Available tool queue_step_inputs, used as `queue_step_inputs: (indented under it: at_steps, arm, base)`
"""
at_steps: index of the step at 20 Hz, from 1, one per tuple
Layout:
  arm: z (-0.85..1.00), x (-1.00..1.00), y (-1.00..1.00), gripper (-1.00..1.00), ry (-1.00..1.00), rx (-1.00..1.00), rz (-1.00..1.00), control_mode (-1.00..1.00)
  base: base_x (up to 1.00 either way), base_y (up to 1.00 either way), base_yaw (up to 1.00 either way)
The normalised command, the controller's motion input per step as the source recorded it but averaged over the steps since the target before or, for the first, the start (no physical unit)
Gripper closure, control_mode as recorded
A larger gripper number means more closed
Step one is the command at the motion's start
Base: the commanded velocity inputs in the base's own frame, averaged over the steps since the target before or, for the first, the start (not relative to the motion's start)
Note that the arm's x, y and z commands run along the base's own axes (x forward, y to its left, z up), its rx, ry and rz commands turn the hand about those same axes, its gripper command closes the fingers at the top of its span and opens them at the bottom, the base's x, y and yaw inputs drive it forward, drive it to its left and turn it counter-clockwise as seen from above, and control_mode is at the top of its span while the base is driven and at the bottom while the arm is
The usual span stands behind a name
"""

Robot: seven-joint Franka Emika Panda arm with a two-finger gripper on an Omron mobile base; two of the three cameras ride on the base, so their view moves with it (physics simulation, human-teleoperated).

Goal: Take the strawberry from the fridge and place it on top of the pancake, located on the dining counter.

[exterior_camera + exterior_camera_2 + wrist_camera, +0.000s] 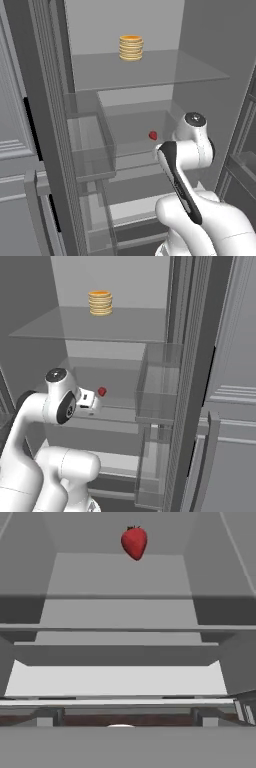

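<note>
status: early stage. the fridge (200, 40) stands open, so access is done. the strawberry (153, 135) lies on a lower glass shelf (130, 147), ungrasped. the tool (94, 400) is just outside the fridge, level with that shelf, near the strawberry but apart from it; judging by its widest setting, its jaws are apart and hold nothing. a yellow-golden pancake stack (131, 47) without a plate sits on the upper shelf (150, 70); it is not the target. remaining: close in, clamp the strawberry, withdraw, travel to the dining worktop, set it on the plated pancake.
</note>
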Motion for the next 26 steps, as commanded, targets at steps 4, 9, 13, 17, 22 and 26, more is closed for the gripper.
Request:
queue_step_inputs:
  at_steps: [4, 9, 13, 17, 22, 26]
  arm:
    - [0.11, 0.79, 0.0, -1.0, -0.21, 0.0, -0.07, -1.0]
    - [0.24, 0.7, 0.03, -1.0, -0.06, 0.0, -0.06, -1.0]
    - [0.16, 0.31, -0.01, -1.0, 0.0, 0.0, 0.0, -1.0]
    - [0.01, 0.55, -0.05, -1.0, 0.09, 0.0, 0.04, -1.0]
    - [-0.11, 0.86, 0.0, -1.0, 0.06, 0.0, 0.06, -1.0]
    - [-0.21, 0.7, 0.0, -1.0, 0.05, 0.0, 0.05, -1.0]
  base:
    - [0.0, 0.0, 0.0]
    - [0.0, 0.0, 0.0]
    - [0.0, 0.0, 0.0]
    - [0.0, 0.0, 0.0]
    - [0.0, 0.0, 0.0]
    - [0.0, 0.0, 0.0]
